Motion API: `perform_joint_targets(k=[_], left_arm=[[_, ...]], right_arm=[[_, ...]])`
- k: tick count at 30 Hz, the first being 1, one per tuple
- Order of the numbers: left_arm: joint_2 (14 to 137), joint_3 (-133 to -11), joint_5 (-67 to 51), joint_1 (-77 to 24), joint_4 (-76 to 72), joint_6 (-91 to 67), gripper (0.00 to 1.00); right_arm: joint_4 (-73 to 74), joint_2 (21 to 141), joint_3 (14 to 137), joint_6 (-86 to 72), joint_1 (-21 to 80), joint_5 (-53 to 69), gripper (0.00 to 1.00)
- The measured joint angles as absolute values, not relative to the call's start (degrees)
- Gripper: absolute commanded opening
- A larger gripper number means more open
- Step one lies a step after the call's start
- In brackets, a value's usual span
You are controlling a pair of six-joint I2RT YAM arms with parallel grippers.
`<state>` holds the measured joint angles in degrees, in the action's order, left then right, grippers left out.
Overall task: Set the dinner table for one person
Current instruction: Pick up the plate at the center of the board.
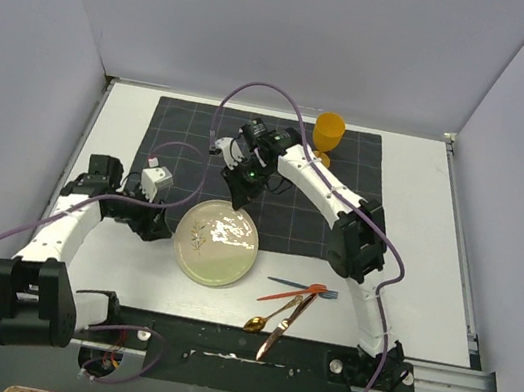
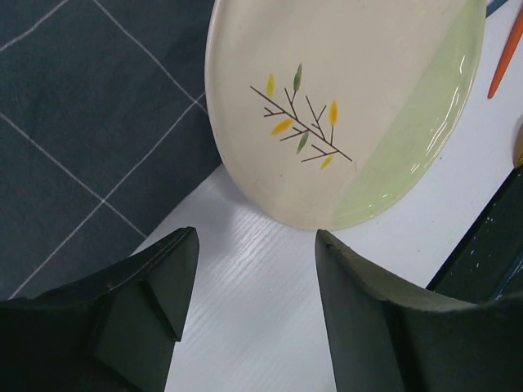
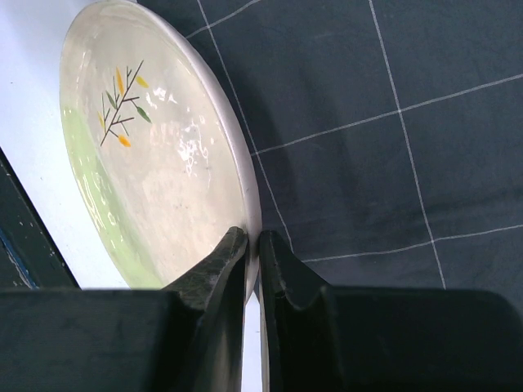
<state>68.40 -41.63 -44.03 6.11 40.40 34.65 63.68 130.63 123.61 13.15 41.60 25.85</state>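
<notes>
A cream and pale-green plate (image 1: 217,241) with a small branch motif is held up over the near edge of the dark grid cloth (image 1: 277,168) on the white dinner table (image 1: 413,263). My right gripper (image 1: 238,197) is shut on the plate's far rim. In the right wrist view its fingers (image 3: 233,261) pinch the rim of the plate (image 3: 155,163). My left gripper (image 1: 157,228) stands open just left of the plate, apart from it. The left wrist view has bare table (image 2: 245,310) between its fingers (image 2: 176,269), and the plate (image 2: 351,98) is just ahead.
An orange goblet (image 1: 329,133) stands at the cloth's far edge. An orange-handled fork (image 1: 299,287), a gold spoon (image 1: 266,317) and a copper knife (image 1: 279,329) lie right of the plate near the front rail (image 1: 247,341). Grey walls enclose three sides.
</notes>
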Motion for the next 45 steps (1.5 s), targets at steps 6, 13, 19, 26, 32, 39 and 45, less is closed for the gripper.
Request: perform_joint_targets(k=[6,13,19,26,32,39,45], left_arm=[[70.3,-41.6,-46.2,6.1,37.3,34.2,0.57],[74.1,-41.6,-48.8,6.1,35.0,34.3,0.54],[78.9,-44.0,-50.3,6.1,34.5,35.7,0.53],[82.9,-46.3,-51.9,5.7,34.0,36.7,0.47],[87.2,-48.7,-53.0,4.5,34.9,38.2,0.42],[91.2,-50.6,-54.3,4.0,37.2,40.8,0.41],[92.1,-50.8,-54.6,3.4,38.0,41.6,0.41]], right_arm=[[63.7,130.6,123.6,13.2,41.6,25.8,0.00],[63.7,130.6,123.6,13.2,41.6,25.7,0.00],[63.8,130.6,123.6,13.2,41.5,25.7,0.00],[63.9,130.6,123.3,13.2,41.2,25.7,0.00],[64.0,130.6,123.3,13.2,40.9,25.7,0.00],[64.0,130.6,123.3,13.2,40.1,25.7,0.00],[64.0,130.6,123.3,13.2,40.1,25.7,0.00]])
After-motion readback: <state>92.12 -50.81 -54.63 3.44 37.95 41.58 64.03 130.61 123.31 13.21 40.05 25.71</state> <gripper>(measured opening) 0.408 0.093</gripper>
